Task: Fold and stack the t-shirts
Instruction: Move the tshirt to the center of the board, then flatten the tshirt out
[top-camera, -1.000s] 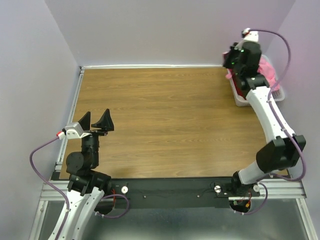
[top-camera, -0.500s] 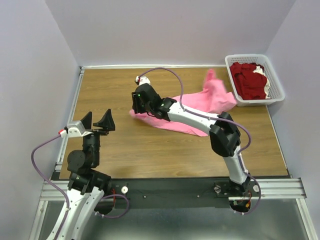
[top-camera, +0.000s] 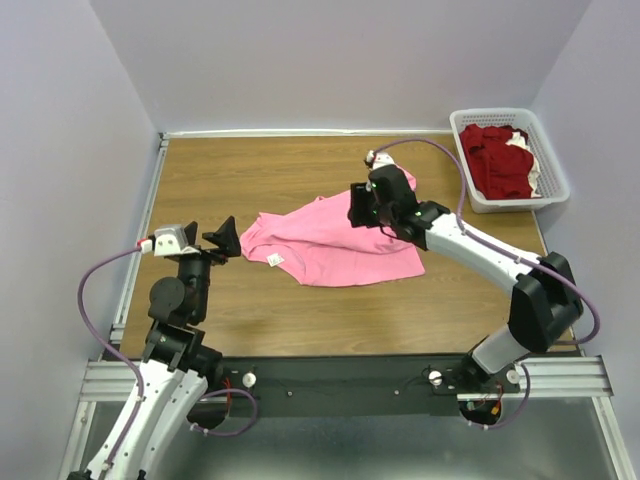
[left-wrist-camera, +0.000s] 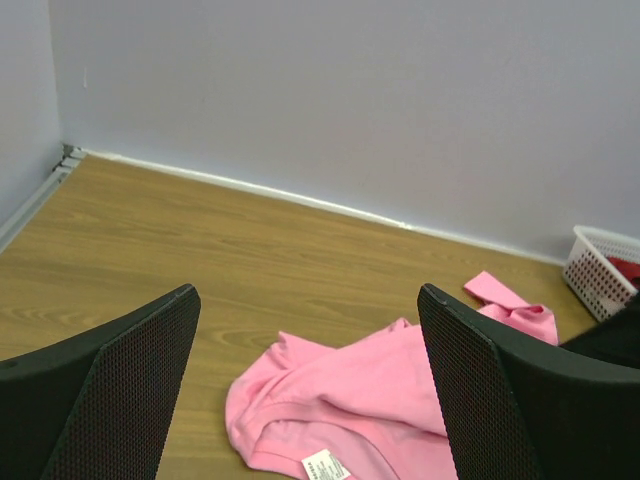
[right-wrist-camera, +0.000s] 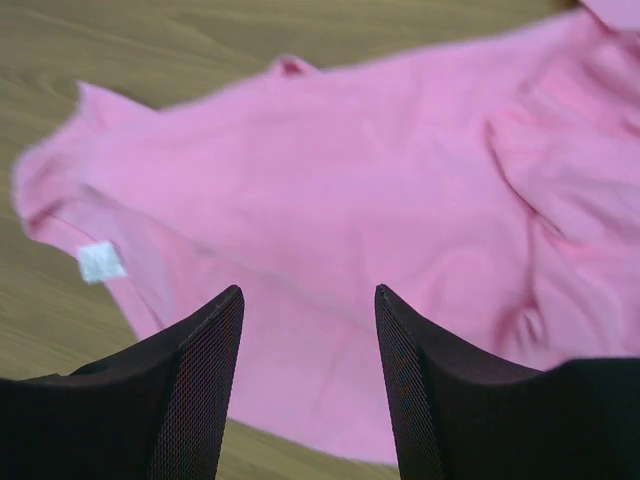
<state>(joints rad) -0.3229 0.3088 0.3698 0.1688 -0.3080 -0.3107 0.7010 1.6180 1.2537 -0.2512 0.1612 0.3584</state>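
Observation:
A bright pink t-shirt (top-camera: 325, 240) lies rumpled and spread on the wooden table, its white label (top-camera: 274, 260) near the collar at the left. My right gripper (top-camera: 354, 208) hovers over the shirt's right part, open; the right wrist view shows pink cloth (right-wrist-camera: 330, 190) below the gripper (right-wrist-camera: 308, 292) and nothing between the fingers. My left gripper (top-camera: 213, 230) stands wide open just left of the collar, which shows in the left wrist view (left-wrist-camera: 300, 400) beyond the gripper (left-wrist-camera: 307, 290). Dark red t-shirts (top-camera: 495, 160) lie piled in the basket.
The white lattice basket (top-camera: 556, 190) stands at the table's far right corner, also seen at the right edge of the left wrist view as a basket (left-wrist-camera: 600, 265). Walls close the table at the back and both sides.
My right arm carried the pink t-shirt from the basket across the table, let it go, and drew back to the right. The shirt now lies spread but rumpled. The left gripper shifted slightly toward it.

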